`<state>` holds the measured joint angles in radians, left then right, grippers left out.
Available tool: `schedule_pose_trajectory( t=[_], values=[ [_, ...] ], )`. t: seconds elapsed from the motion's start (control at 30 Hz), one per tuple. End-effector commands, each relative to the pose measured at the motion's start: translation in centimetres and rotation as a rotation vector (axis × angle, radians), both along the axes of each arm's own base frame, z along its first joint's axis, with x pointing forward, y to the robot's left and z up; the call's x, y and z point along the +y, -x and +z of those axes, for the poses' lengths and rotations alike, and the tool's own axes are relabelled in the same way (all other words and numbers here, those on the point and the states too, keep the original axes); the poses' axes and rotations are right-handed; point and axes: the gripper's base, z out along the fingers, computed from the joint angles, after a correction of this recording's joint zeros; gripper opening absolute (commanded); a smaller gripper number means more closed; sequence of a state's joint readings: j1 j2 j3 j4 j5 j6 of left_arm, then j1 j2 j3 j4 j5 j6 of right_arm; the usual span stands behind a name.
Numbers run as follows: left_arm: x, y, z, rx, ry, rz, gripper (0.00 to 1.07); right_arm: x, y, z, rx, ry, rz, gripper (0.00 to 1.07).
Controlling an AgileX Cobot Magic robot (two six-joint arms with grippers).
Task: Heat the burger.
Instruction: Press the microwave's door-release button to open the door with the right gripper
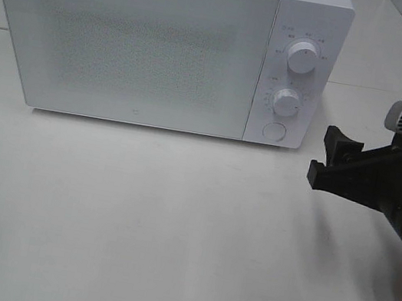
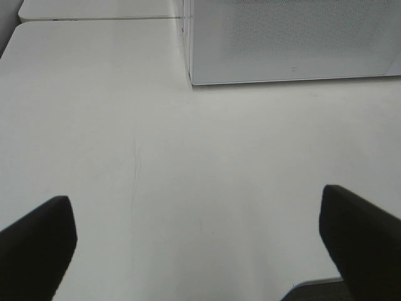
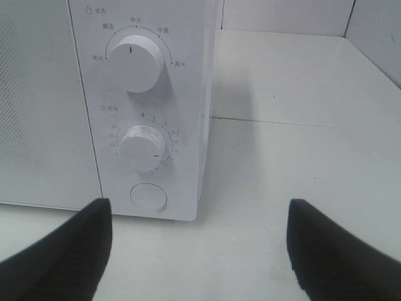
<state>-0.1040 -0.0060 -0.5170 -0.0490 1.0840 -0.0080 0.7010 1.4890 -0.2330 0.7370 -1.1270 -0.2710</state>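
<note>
While the microwave (image 1: 150,40) sits shut, the right claw (image 1: 323,155) hangs open nearby.

The burger is not showing in any view. The white microwave (image 1: 126,44) is standing at the back of the desk (image 1: 133,224), its door shut.
</note>
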Motion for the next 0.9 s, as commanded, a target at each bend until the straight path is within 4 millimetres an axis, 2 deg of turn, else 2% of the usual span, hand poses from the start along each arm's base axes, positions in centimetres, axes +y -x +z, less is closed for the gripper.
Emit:
schedule_pose_trajectory(
  t=[0.03,0.1,0.37,0.63,0.8,0.87,0.9],
  values=[
    [0.0,0.0,0.1,-0.016,0.006,-0.005,0.98,0.6,-0.1,0.2,-0.019,-0.002,-0.019,0.75],
    [0.0,0.0,0.1,-0.016,0.006,-0.005,0.98,1.6,-0.4,0.0,-0.021,-0.004,-0.008,0.75],
    [0.0,0.0,0.1,-0.016,0.006,-0.005,0.98,3.6,-1.1,-1.1,0.026,0.008,0.000,0.75],
    [0.0,0.0,0.1,-0.016,0.006,-0.005,0.98,4.0,-1.4,-1.3,0.058,-0.049,-0.018,0.75],
    [0.0,0.0,0.1,-0.016,0.006,-0.005,0.98,4.0,-1.4,-1.4,0.075,-0.205,-0.061,0.68],
    [0.0,0.0,0.1,-0.016,0.006,-0.005,0.98,4.0,-1.4,-1.4,0.089,-0.355,-0.101,0.59],
    [0.0,0.0,0.1,-0.016,0.006,-0.005,0.98,4.0,-1.4,-1.4,0.089,-0.355,-0.101,0.59]
  ],
)
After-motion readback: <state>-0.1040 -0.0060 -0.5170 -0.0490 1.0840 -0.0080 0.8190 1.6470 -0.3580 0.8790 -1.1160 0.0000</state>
